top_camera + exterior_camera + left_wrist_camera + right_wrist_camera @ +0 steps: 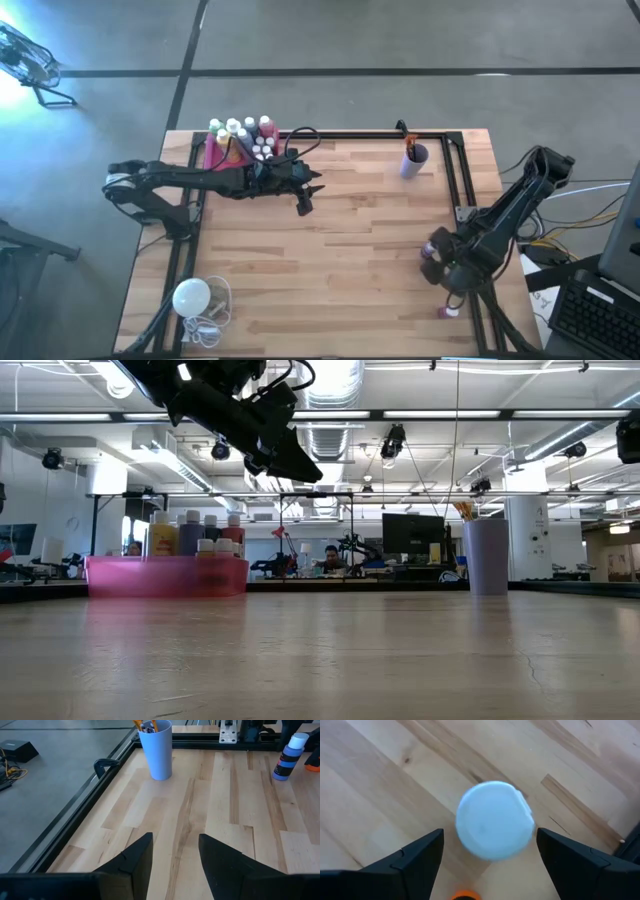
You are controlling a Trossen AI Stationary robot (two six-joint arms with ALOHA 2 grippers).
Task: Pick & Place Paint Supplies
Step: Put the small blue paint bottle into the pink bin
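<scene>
High view: your left gripper hangs above the bench just beside the pink tray of white-capped paint bottles, fingers parted and holding nothing. Your right gripper is at the near right corner over a bottle; another small bottle lies closer to the edge.

Low view: tray and bottles stand at far left, a lilac cup with brushes at far right; the left arm is well above the bench.

Left wrist view: fingers released, bare wood between them; the cup and a blue bottle stand well ahead.

Right wrist view: fingers spread wide, a white cap centred between them, untouched.

Judgement: pick under way on the right. You need to descend, then clench on the bottle.
</scene>
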